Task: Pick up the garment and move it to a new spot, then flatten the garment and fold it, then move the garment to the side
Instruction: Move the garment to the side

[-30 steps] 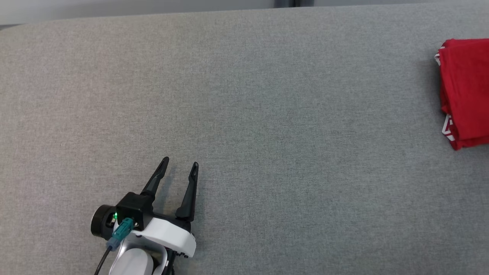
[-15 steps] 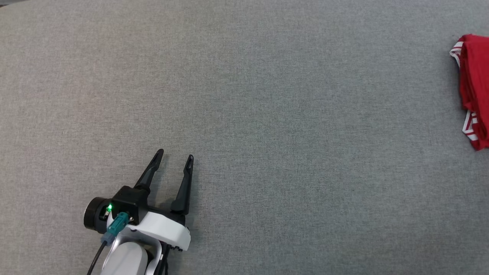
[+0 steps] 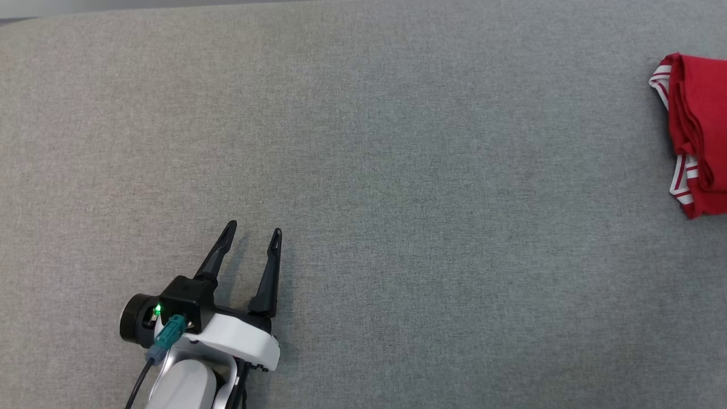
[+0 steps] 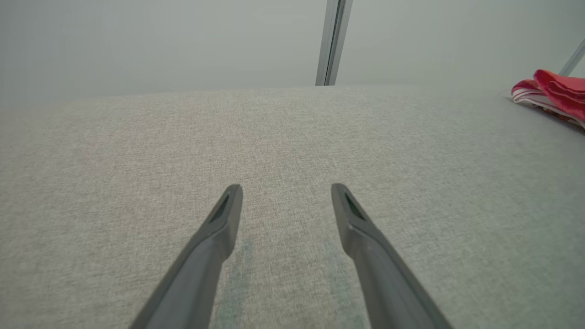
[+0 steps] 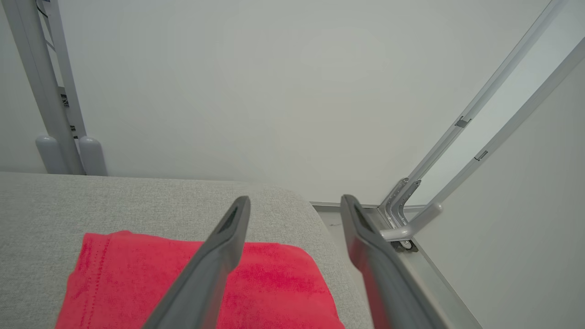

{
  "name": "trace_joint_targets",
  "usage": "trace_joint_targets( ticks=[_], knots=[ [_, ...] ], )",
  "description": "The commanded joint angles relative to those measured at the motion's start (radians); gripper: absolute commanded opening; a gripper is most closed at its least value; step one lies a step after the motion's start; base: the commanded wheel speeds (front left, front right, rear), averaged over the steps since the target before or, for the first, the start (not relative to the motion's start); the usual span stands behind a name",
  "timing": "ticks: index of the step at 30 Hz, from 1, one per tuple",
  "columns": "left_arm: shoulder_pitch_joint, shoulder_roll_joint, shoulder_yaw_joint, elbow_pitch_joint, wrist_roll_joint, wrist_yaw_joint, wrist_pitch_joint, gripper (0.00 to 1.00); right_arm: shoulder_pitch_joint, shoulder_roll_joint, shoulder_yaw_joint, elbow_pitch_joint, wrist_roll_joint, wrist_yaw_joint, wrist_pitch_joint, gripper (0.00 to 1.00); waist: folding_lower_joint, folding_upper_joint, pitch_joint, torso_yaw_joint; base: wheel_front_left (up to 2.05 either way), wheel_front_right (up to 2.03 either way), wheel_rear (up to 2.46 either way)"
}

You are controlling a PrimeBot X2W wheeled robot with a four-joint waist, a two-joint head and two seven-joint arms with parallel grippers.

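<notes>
Right claw (image 5: 295, 200) is hanging open above the folded garment (image 5: 114, 274), which is lying at the right edge of the surface (image 3: 397, 170). Left claw (image 3: 253, 228) is idling open, well apart. I am judging a straight lift best, avoiding snagging folds.

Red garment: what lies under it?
The grey padded surface lies under the garment. Striped trim shows at its folded edge; the inner layers are covered.

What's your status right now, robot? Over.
Left fingers open, empty, over grey surface. Right fingers open, above folded red garment at surface's right edge. Nothing in the way.
</notes>
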Motion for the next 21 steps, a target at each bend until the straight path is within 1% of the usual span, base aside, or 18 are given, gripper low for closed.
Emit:
trace_joint_targets(
  ticks=[1,5,8,11,13,17,21],
  knots=[
    [-0.009,0.001,0.005,0.001,-0.008,0.008,-0.001,1.0,-0.006,0.018,0.001,-0.01,0.018,0.0,-0.016,1.0,0.0,0.0,-0.014,-0.005,0.0,0.0,0.0],
    [-0.022,-0.006,0.012,0.01,-0.032,-0.001,-0.003,1.0,0.015,0.06,0.028,-0.037,0.058,0.0,-0.024,1.0,0.0,0.0,-0.051,-0.013,0.0,0.0,0.0],
    [-0.028,-0.01,0.024,0.026,-0.049,-0.001,-0.004,1.0,0.039,0.091,0.064,-0.086,0.094,0.0,-0.025,1.0,0.0,0.0,-0.086,-0.018,0.0,0.0,0.0],
    [-0.029,-0.019,0.048,0.035,-0.07,0.011,-0.004,1.0,0.084,0.12,0.082,-0.151,0.15,0.0,-0.025,1.0,0.0,0.0,-0.126,-0.021,0.0,0.0,0.0],
    [-0.023,-0.023,0.056,0.038,-0.075,0.014,-0.004,1.0,0.102,0.126,0.085,-0.167,0.163,0.0,-0.025,1.0,0.0,0.0,-0.143,-0.023,0.0,0.0,0.0],
    [0.01,-0.035,0.073,0.049,-0.084,0.026,-0.005,1.0,0.182,0.186,0.097,-0.248,0.214,0.0,-0.025,1.0,0.0,0.0,-0.2,-0.025,0.0,0.0,0.0],
    [0.036,-0.043,0.082,0.061,-0.087,0.047,-0.005,1.0,0.297,0.249,0.107,-0.336,0.245,0.0,-0.025,1.0,0.0,0.0,-0.263,-0.019,0.0,0.0,0.0]
  ],
)
